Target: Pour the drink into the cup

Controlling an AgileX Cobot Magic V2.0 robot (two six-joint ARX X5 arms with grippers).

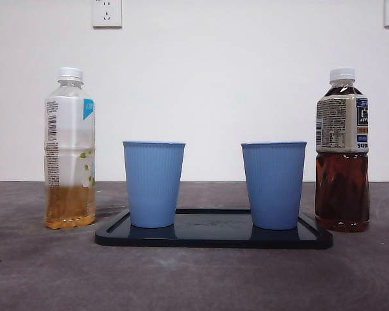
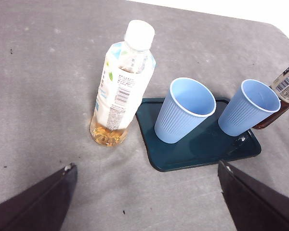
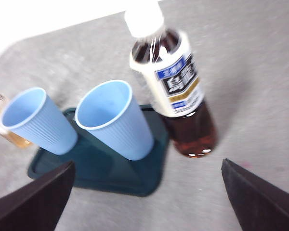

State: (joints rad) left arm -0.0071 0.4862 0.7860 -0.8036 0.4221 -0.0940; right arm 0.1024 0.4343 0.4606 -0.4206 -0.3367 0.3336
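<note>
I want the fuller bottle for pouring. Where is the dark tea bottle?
In the front view the dark tea bottle stands on the table at far right, just outside the tray, beside the right-hand cup.

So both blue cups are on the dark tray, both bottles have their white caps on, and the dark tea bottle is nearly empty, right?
Not quite. The dark tea bottle is nearly full, as the front view shows; it is the pale tea bottle that is mostly empty. The rest holds: both blue cups stand on the dark tray, and both bottles are capped.
</note>
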